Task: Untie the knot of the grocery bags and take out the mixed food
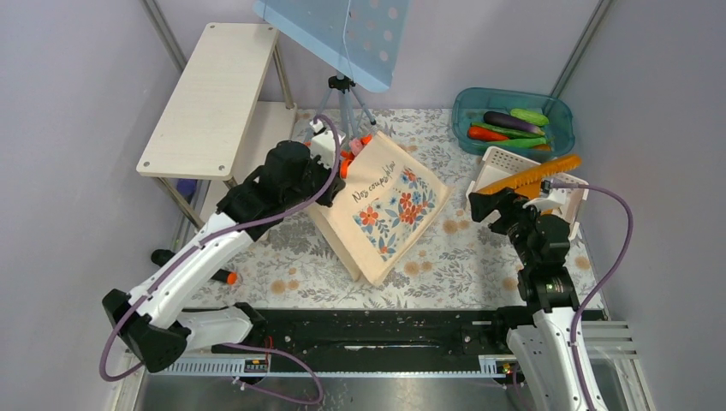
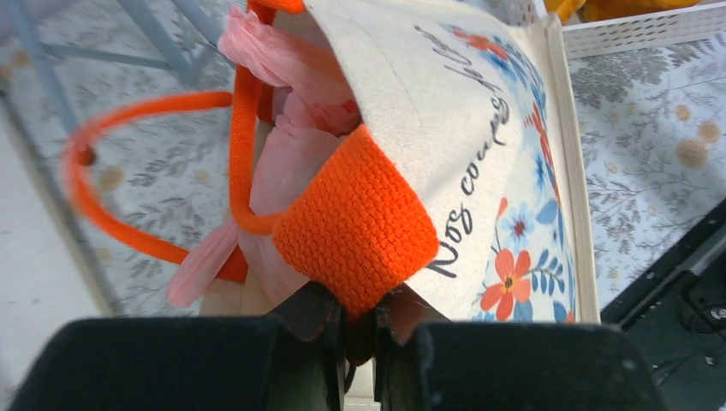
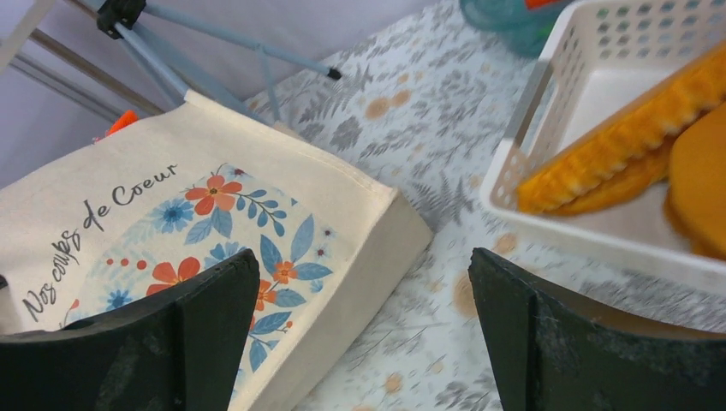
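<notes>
Pinched between the closed left gripper [image 2: 360,330] is the tote's orange trim [image 2: 355,231], which is best held steady while the pink grocery bags [image 2: 287,137] are drawn out by the spread right gripper [image 3: 364,330].

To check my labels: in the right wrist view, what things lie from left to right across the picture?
Floral tote bag → bare flowered tablecloth → white perforated basket with the yellow toy food in it.

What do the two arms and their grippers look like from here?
Both arms have white link shells with black joints and black bases. The left gripper and right gripper carry chunky matte-black fingers. A purple cable loops along each arm.
</notes>
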`<state>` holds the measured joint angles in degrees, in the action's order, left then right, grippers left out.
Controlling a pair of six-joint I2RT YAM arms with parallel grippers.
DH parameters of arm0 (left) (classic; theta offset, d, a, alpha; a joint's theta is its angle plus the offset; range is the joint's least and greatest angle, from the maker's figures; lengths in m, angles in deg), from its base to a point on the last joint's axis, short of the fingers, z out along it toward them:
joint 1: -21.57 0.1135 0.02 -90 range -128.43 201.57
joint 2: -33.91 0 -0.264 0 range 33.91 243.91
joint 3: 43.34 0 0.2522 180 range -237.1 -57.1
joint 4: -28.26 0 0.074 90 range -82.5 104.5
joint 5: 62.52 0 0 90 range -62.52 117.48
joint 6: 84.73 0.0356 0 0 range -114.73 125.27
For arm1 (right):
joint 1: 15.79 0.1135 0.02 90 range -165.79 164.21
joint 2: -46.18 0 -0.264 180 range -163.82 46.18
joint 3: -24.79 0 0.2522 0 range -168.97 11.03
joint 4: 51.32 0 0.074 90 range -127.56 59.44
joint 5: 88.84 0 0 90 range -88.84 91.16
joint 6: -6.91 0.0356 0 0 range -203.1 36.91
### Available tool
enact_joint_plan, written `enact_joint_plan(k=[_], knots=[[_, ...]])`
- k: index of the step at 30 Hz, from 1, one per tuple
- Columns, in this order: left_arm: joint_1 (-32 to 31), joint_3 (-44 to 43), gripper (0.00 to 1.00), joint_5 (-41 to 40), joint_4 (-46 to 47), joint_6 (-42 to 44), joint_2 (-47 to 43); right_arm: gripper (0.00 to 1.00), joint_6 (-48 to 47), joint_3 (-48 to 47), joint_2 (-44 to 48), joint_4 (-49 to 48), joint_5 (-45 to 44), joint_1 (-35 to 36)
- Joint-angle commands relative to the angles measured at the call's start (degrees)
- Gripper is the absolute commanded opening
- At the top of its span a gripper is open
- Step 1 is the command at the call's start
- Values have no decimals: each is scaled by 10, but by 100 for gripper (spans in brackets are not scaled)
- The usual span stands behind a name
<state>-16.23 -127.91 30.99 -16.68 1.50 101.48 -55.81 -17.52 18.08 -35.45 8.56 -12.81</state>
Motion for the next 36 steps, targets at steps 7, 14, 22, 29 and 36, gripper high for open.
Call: enact_joint_plan(k=[7,14,22,29,36], knots=[[-189,-63,0,-208,59,93,-22,99,180,32,-13,57,111,2],[-310,-16,0,-315,61,95,6,90,185,52,-33,87,102,7],[-319,12,0,-269,87,70,-18,62,173,76,-100,63,91,43],[-319,22,0,-262,91,65,-24,43,196,87,-215,-51,68,144],[-319,-38,0,-325,91,118,-65,0,207,33,-351,-153,33,247]])
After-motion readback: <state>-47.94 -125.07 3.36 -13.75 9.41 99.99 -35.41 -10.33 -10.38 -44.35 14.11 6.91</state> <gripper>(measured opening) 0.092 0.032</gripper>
